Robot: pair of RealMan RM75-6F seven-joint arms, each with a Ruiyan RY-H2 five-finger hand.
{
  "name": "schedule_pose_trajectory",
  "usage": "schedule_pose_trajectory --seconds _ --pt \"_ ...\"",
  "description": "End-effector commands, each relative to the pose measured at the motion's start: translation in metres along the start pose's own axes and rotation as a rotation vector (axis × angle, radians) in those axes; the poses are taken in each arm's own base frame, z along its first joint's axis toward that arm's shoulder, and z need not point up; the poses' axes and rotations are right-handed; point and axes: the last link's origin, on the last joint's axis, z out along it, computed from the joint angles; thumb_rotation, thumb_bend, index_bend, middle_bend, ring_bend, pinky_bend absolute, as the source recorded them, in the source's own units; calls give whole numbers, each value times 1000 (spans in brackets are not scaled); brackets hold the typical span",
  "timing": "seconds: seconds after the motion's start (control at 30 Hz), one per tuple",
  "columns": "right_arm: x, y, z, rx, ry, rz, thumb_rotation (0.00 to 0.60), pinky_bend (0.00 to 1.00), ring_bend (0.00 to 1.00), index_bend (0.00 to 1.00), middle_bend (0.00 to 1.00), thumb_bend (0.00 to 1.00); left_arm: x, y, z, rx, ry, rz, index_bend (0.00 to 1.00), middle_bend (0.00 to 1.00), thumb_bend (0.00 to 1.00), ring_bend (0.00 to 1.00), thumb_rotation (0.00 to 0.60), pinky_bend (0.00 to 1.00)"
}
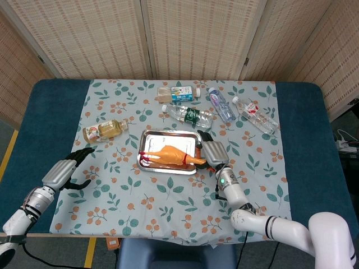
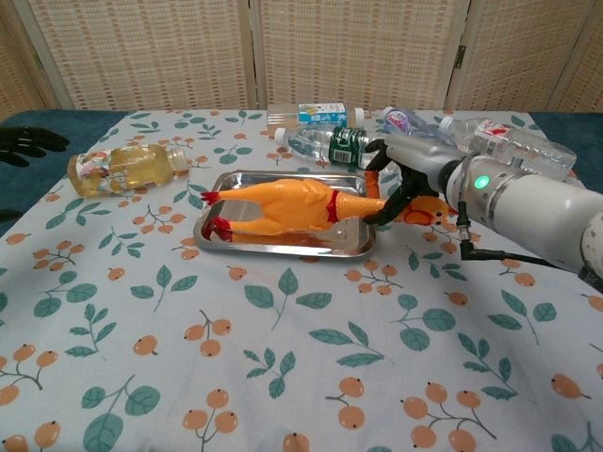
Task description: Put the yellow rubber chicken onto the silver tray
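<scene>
The yellow rubber chicken point(image 1: 170, 155) point(image 2: 283, 207) lies lengthwise in the silver tray point(image 1: 168, 136) point(image 2: 283, 249), red feet to the left. Its neck and head stick out over the tray's right rim. My right hand point(image 1: 212, 152) point(image 2: 407, 177) stands at that right rim, and its fingers point(image 2: 394, 198) are opening around the chicken's neck. My left hand point(image 1: 70, 171) point(image 2: 26, 141) hovers far to the left over the blue table edge with its fingers apart, holding nothing.
A bottle of yellowish liquid point(image 1: 104, 130) point(image 2: 127, 168) lies left of the tray. Behind the tray lie a green-labelled water bottle point(image 1: 188, 115) point(image 2: 325, 141), two more clear bottles point(image 1: 221, 105) point(image 1: 255, 116) and a bottle with a blue-and-white label.
</scene>
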Motion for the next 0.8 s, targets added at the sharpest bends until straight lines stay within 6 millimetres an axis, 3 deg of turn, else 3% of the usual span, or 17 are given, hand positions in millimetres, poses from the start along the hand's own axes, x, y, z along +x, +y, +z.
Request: schedule_pose_trajectory --seconds 0.03,0.57,0.7,0.8 --pt "2 -2 -1 3 -28 -5 600 53 0 0 0 161 0 1 1 -1 -2 -3 0 0 340 0 600 63" --pt "26 -6 -4 33 74 25 600 0 0 0 0 92 4 0 -1 -8 6 -14 0 0 340 0 600 63" --pt "41 3 -26 62 105 11 600 0 0 0 0 91 8 0 -14 -23 27 -12 0 0 341 0 600 88" --pt "53 14 -60 99 149 -16 600 0 0 0 0 91 10 -5 -36 -29 50 2 0 0 349 0 600 115"
